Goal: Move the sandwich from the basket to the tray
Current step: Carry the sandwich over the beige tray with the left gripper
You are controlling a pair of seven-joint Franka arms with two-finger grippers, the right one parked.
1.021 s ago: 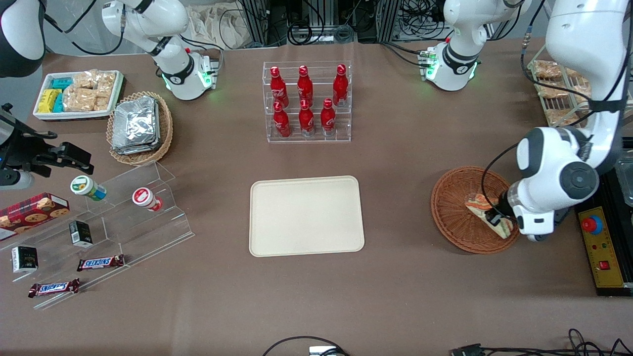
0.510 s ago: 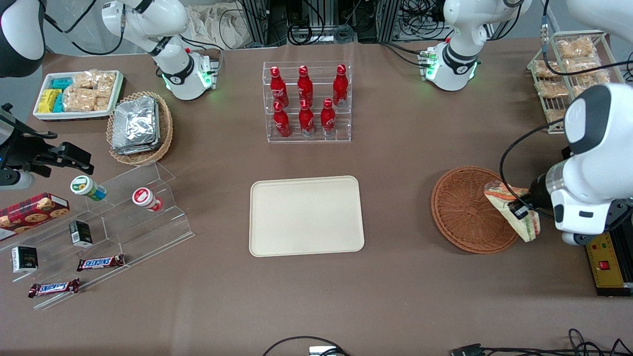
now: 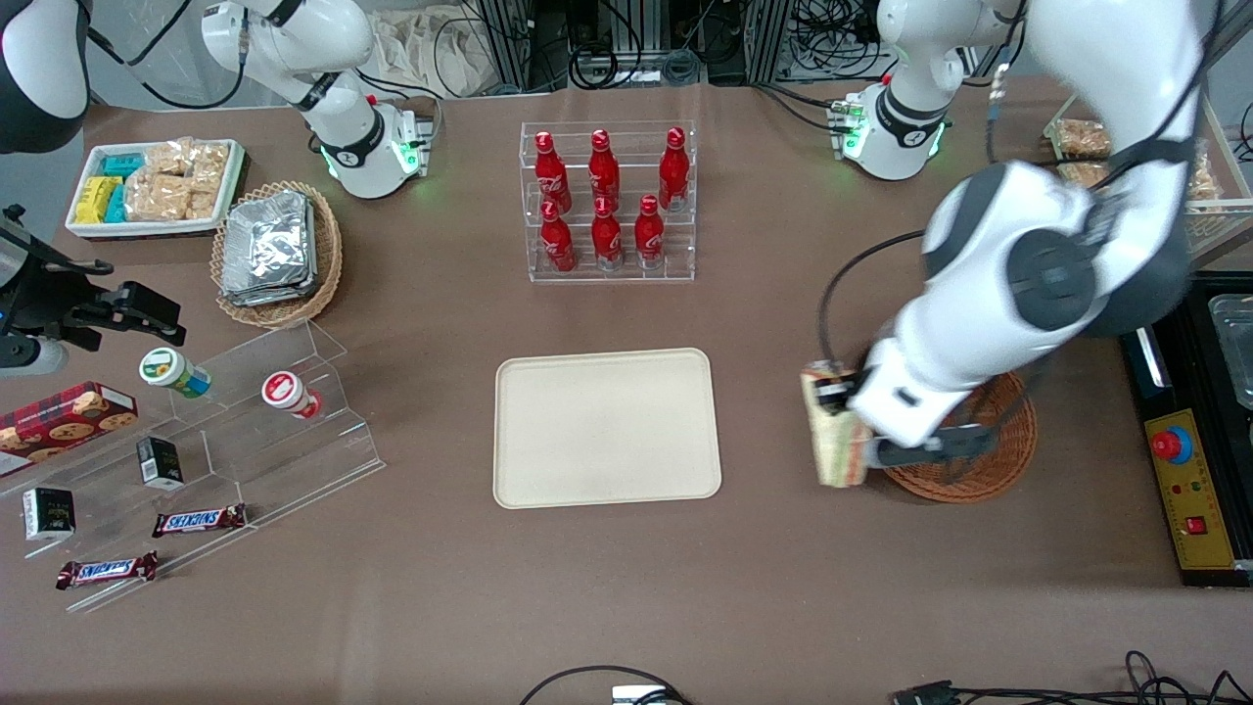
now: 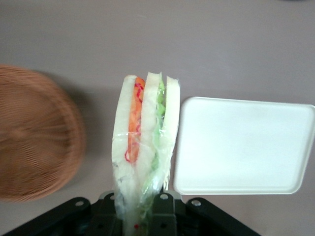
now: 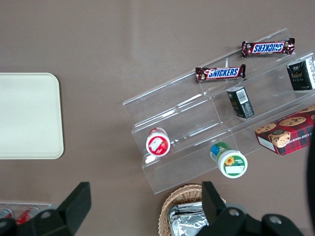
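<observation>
Brown table (image 3: 783, 323), claw (image 3: 834, 394) gripping sandwich (image 3: 834, 431), tray (image 3: 607, 428) near

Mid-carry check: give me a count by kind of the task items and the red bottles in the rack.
Sandwich, held in the gripper between basket and tray: 1
Basket: 1
Tray: 1
Red bottles in the clear rack: 6
Total: 9

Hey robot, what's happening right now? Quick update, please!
Gripper jaws shut on sandwich, held above the table between basket and tray. Tray bare. Nothing in the way.
</observation>
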